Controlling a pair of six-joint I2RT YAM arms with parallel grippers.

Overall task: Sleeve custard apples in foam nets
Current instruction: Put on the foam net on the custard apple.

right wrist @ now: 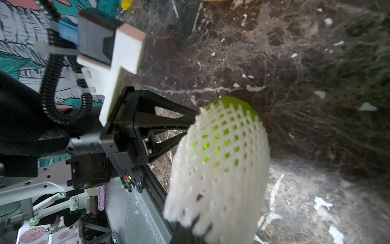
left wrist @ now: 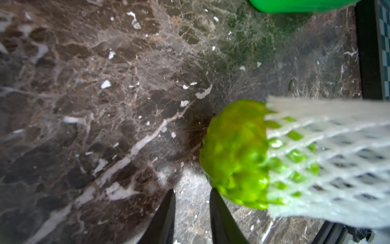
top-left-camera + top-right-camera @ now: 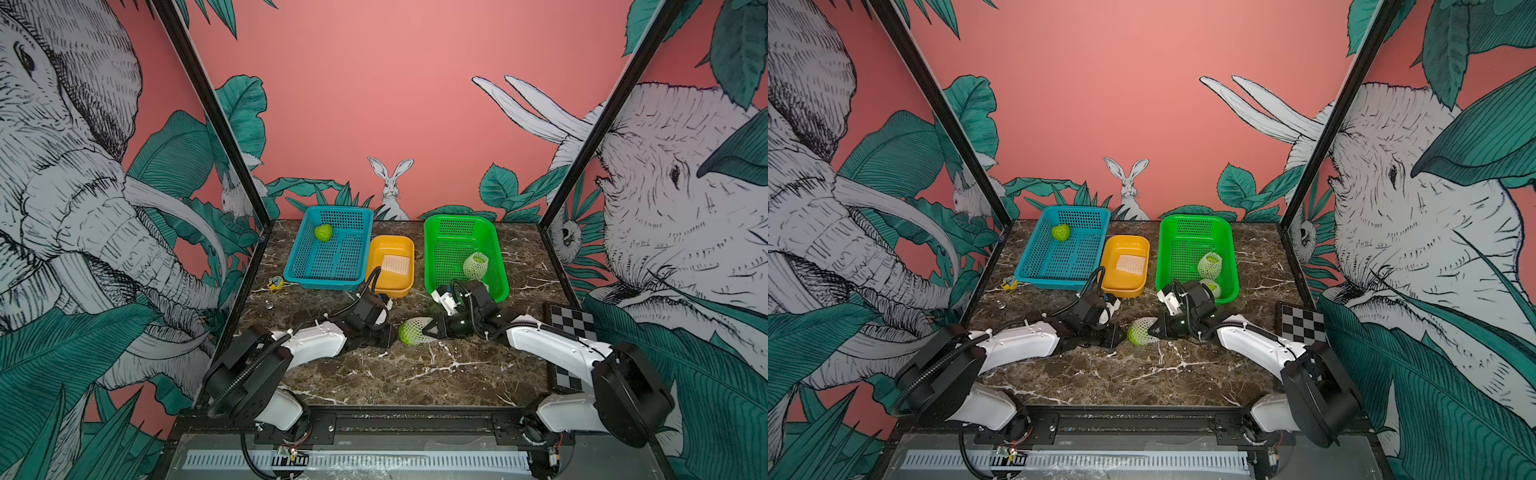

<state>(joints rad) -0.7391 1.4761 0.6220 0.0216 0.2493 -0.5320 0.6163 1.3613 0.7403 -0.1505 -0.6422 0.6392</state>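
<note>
Custard apple [image 3: 404, 336]: bright green, bumpy, mostly inside white diamond-mesh foam net [image 3: 419, 328], one bare end poking out. It's mid tabletop [image 3: 415, 374], in front of the baskets, low at the marble; can't tell if resting. Lies sideways, long axis L-R across the table: bare end twd L gripper [image 3: 392, 336], net's slack end twd R gripper [image 3: 430, 331]. Both arms stretched fwd and low, forearms near level, wrists turned in, claws facing each other. R gripper clamped on net's slack end. L gripper fingers slightly apart, nothing btw them, tips just beside bare end. Bare apple [image 3: 323, 232] in blue basket [image 3: 320, 283]; two netted apples [image 3: 476, 265] in green basket [image 3: 428, 257]; spare net [image 3: 395, 264] in yellow tray [image 3: 390, 242].
</note>
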